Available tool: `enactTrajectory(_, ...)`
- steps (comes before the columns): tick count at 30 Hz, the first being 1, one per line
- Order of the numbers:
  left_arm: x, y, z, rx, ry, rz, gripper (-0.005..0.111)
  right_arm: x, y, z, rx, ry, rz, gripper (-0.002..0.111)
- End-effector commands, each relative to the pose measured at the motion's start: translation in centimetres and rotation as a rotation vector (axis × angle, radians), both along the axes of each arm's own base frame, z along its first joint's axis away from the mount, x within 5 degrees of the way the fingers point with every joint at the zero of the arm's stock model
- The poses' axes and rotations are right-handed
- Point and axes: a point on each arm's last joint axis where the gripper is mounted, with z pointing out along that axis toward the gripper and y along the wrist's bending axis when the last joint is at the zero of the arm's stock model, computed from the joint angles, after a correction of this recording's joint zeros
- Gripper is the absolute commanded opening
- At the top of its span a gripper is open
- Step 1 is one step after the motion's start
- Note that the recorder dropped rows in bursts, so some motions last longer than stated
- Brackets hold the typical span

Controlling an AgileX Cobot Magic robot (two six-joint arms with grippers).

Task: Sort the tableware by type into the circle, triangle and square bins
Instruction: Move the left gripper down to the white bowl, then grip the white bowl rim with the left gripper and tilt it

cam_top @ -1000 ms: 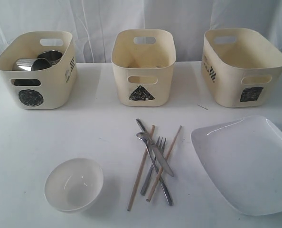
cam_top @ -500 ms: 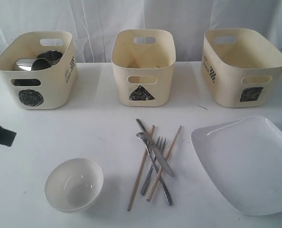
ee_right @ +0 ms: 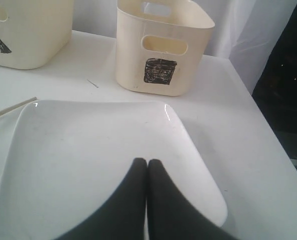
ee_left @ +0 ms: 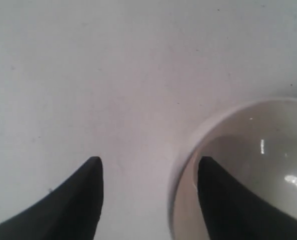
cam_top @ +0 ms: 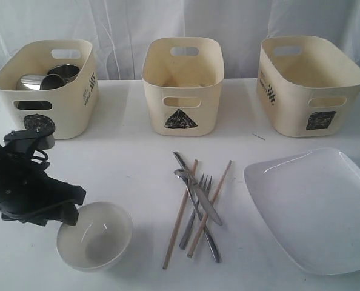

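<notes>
The left claw (cam_top: 70,209) has newly arrived at the white bowl (cam_top: 96,237). Wrist views show it wide astride the rim, the right claw (ee_right: 147,162) pinched together over the plate (ee_right: 78,150).

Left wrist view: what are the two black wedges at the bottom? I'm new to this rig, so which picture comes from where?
The wedges are the fingers of the left tool, the arm's pincer, seen by a camera on its wrist. They are open, one over the inside of the bowl and one outside its rim. Nothing is held.

The exterior view looks across the table. At the back are the circle bin, which has mugs in it, the triangle bin and the square bin. In front lie cutlery, chopsticks and a plate.

The right wrist view shows the right tool, shut and empty, facing that plate.
</notes>
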Motion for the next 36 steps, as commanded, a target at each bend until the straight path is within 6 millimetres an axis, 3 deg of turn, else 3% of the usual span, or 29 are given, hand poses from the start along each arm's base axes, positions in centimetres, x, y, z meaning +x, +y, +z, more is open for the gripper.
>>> enactTrajectory(1, 0.0, -0.6, 0.0, -0.056, 0.006, -0.042, 0.06, 0.0, 0.0, 0.0, -0.015, -0.004, 0.005, 0.0)
enactTrajectory(6, 0.2, -0.7, 0.1, -0.062, -0.039, -0.09, 0.057, 0.0, 0.0, 0.0, -0.015, -0.004, 0.005, 0.0)
enactTrajectory(12, 1.0, -0.6, 0.1, -0.026, -0.142, -0.157, 0.02, 0.0, 0.0, 0.0, -0.015, -0.004, 0.005, 0.0)
enactTrajectory(15, 1.5, -0.7, -1.1, -0.008, -0.135, -0.153, 0.01, 0.0, 0.0, 0.0, -0.015, -0.004, 0.005, 0.0)
enactTrajectory(21, 1.1, -0.9, -3.1, 0.0, 0.004, -0.182, 0.009, 0.0, 0.0, 0.0, -0.015, -0.004, 0.005, 0.0)
enactTrajectory(32, 1.2, -0.8, -2.7, -0.004, -0.023, -0.172, 0.003, 0.0, 0.0, 0.0, -0.015, -0.004, 0.005, 0.0)
enactTrajectory(36, 1.8, -0.9, -1.9, -0.04, -0.094, -0.073, 0.003, 0.0, 0.0, 0.0, -0.015, -0.004, 0.005, 0.0)
